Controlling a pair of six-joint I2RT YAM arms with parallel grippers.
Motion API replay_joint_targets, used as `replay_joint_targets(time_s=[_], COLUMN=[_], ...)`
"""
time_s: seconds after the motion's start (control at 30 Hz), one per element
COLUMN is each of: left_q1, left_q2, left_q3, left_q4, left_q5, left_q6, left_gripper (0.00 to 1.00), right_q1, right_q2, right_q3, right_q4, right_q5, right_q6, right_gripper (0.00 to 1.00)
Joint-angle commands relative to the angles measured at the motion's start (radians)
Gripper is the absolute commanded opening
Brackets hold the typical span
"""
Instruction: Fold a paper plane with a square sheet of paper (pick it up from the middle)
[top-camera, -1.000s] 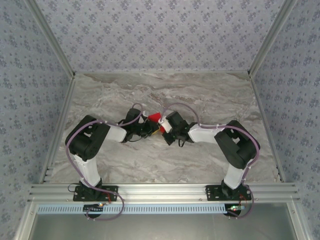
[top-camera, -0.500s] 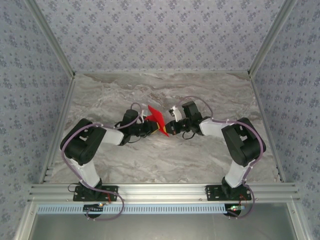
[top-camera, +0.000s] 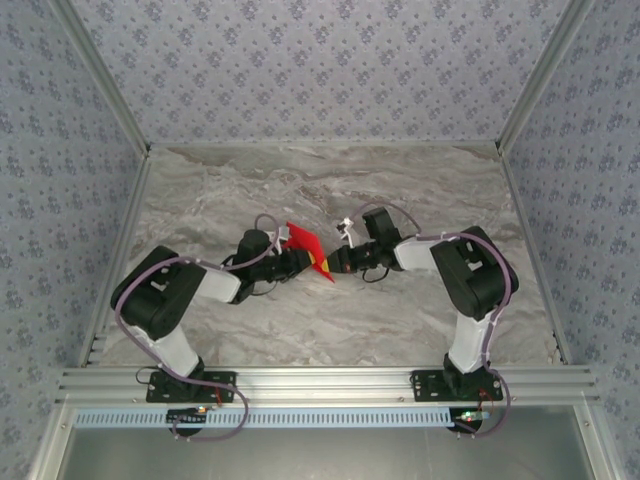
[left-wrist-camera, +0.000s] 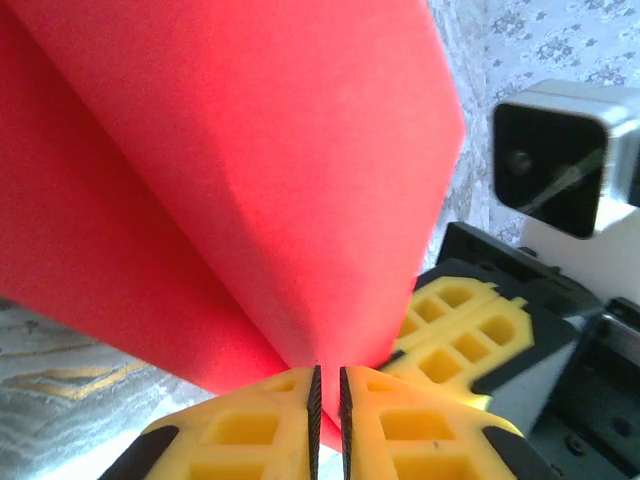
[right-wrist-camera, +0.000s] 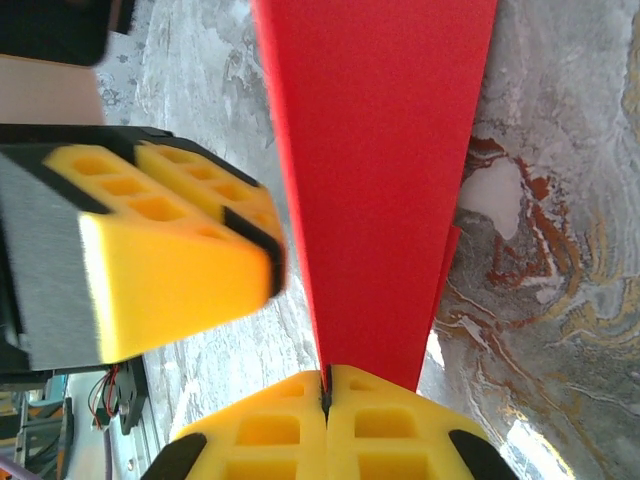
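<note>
Left tool (left-wrist-camera: 327, 385): slightly open at the red paper (top-camera: 308, 245)
Right tool (right-wrist-camera: 325, 385): clamped on the facing edge; probably tensioning a crease

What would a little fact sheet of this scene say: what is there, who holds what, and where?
Item: folded bright red paper sheet, creased into layers
Left tool: slightly open at the paper
Right tool: shut on the paper
Spot: between the two tools, over the middle of the grey marble table
Stage: partly folded, no finished plane shape to be seen
</note>
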Motion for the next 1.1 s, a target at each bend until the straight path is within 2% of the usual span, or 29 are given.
replay_joint_targets(time_s=[0.0,1.07], left_q1=[-0.010,-0.029], left_q2=[-0.048,0.108], left_q3=[-0.016,0.058], left_q4=[0.047,0.010], left_q5=[-0.023,-0.044], left_q6=[0.025,0.072], left_gripper=[0.15,0.14], right_q1=[0.006,0.032], right_q2=[0.027,0.119], right_q3=[0.020,0.098], right_q4=[-0.030,-0.143], right_q5=[-0.035,-0.037], right_q6=[0.011,-0.019], right_gripper=[0.00,0.00])
